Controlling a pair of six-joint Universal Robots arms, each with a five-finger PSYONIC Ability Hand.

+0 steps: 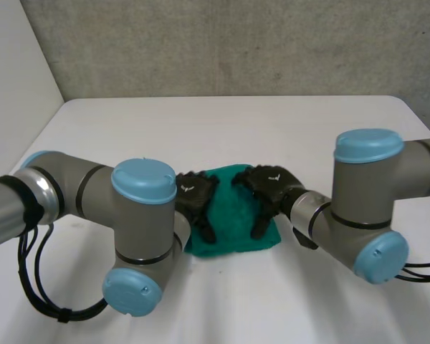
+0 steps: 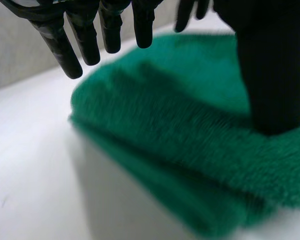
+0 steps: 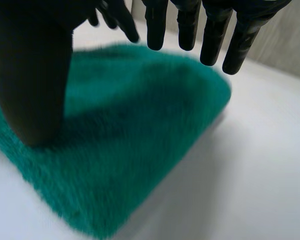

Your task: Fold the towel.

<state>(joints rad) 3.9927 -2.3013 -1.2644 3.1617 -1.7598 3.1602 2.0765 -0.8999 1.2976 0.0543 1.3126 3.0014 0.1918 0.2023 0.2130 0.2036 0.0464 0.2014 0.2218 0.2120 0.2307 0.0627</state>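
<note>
In the head view the dark green fleecy towel (image 1: 233, 215) lies as a small folded pad on the white table (image 1: 222, 129), about midway between the side edges and nearer the robot's edge than the far one. The black left hand (image 1: 196, 199) rests on the pad's left side and the black right hand (image 1: 269, 188) on its right side, the two close together with a strip of green between them; judging by that, they are set to flatten the fold, not to lift it. In the left wrist view the left hand's fingers (image 2: 85, 40) hang straight and slightly spread just above the towel (image 2: 180, 115), grasping nothing, while its thumb (image 2: 270, 75) presses down into the pile near the folded edge (two layers show there, one over the other). In the right wrist view the right hand's fingers (image 3: 215, 30) are likewise straight and apart over the towel (image 3: 135, 130), and its thumb (image 3: 35, 85) sits planted on the cloth, probably to pin that side. The fold looks close to finished.
</note>
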